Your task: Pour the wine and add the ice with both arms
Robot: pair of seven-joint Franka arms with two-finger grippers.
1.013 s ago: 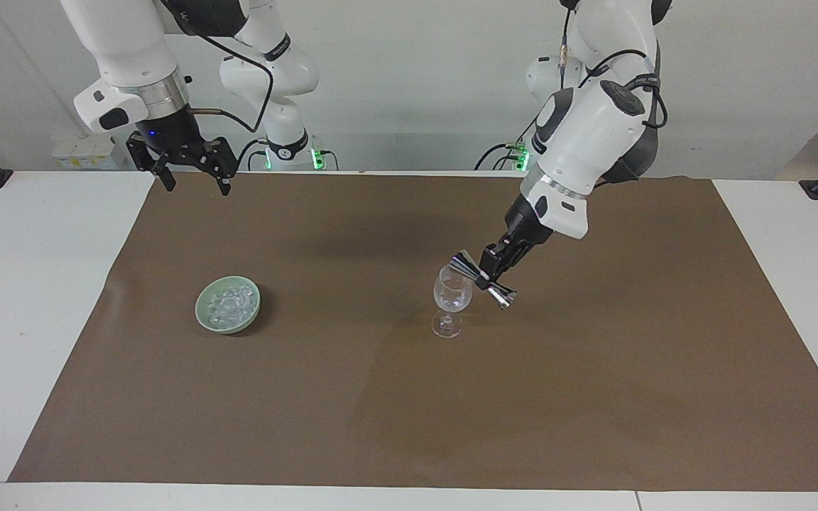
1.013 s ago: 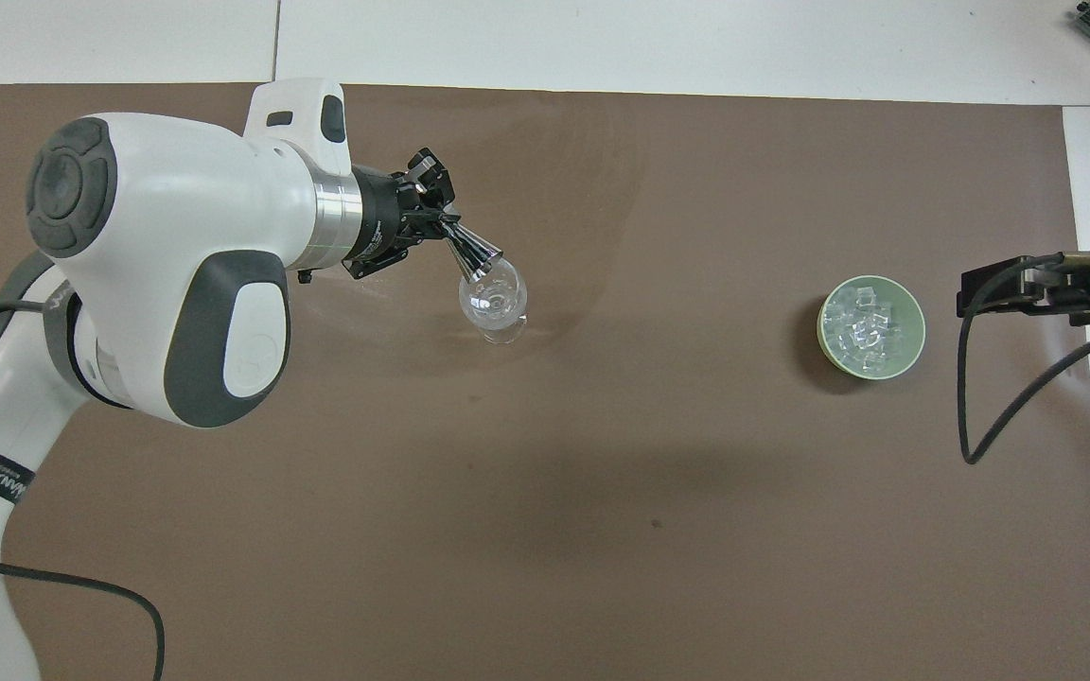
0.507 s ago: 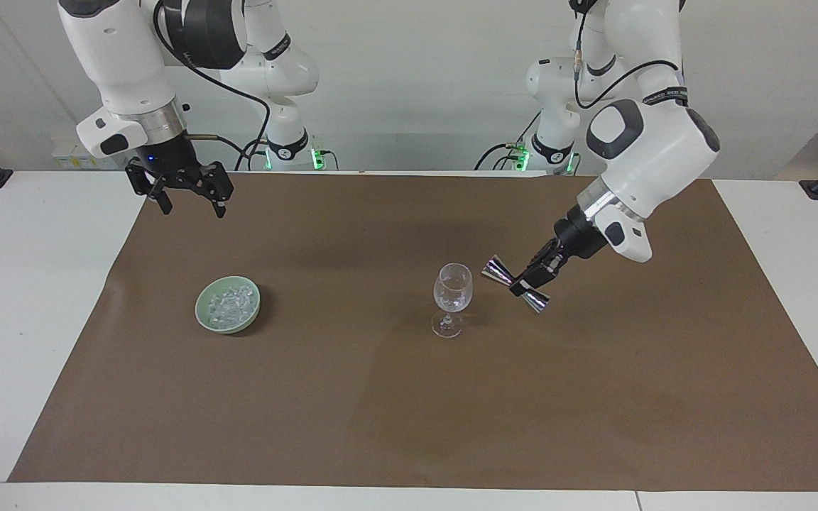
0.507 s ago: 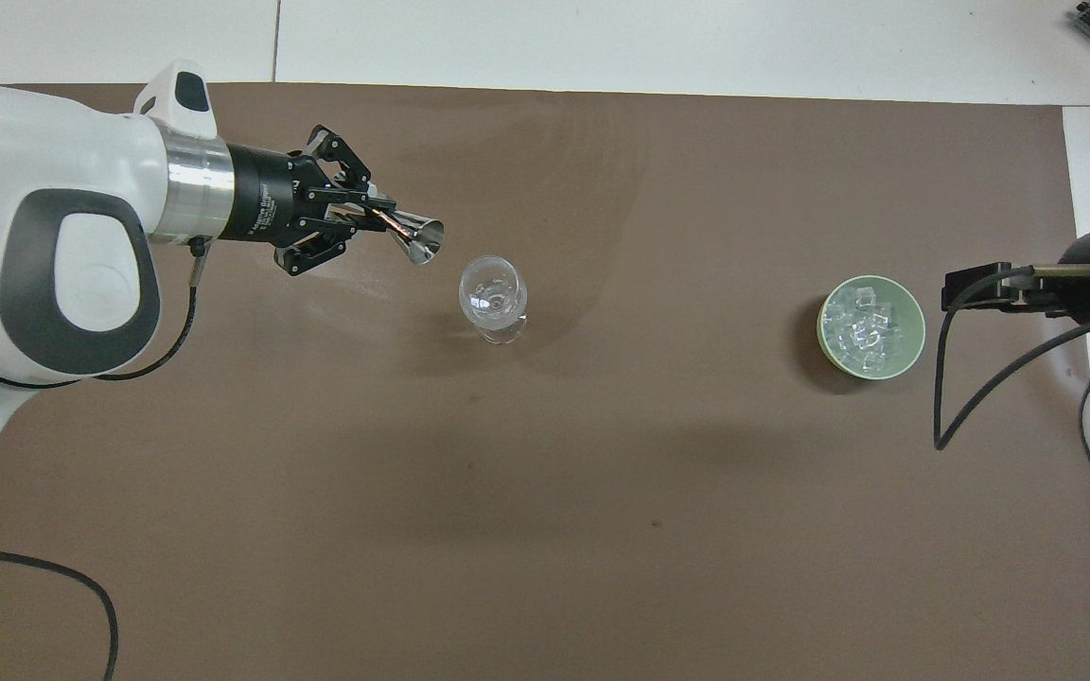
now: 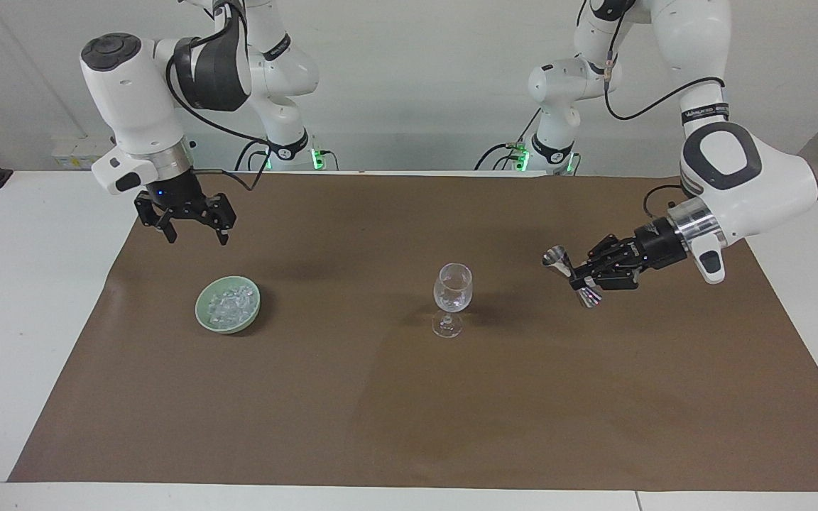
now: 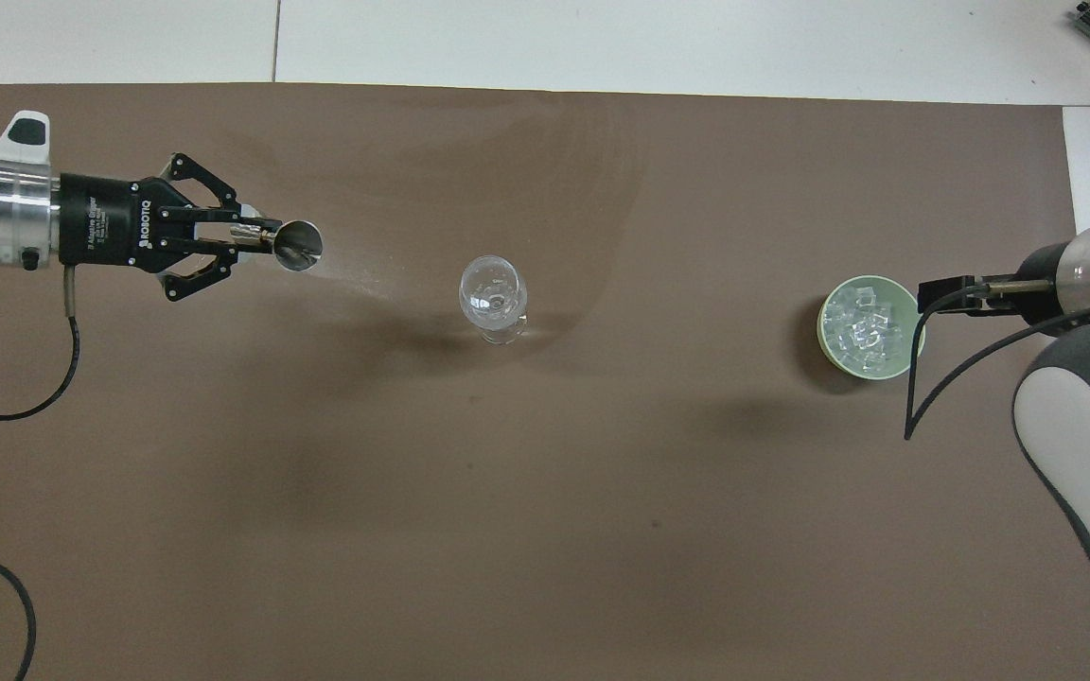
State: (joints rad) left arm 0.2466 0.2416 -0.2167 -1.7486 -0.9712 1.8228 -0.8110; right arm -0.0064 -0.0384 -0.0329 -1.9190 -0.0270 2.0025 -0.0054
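brown paper mat (image 5: 409,397) — glassy ice (image 5: 230,305), steel jigger (image 5: 569,274) in left pincer (image 5: 584,278).

A lab: two robot arms (image 5: 139,92) at a paper-covered table (image 5: 25,319).

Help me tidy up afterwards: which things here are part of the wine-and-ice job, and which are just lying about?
In the job: wine glass; jigger, clamped by the left gripper; ice in the green bowl; right gripper, open above the mat near the bowl.
Just there: brown mat; table.
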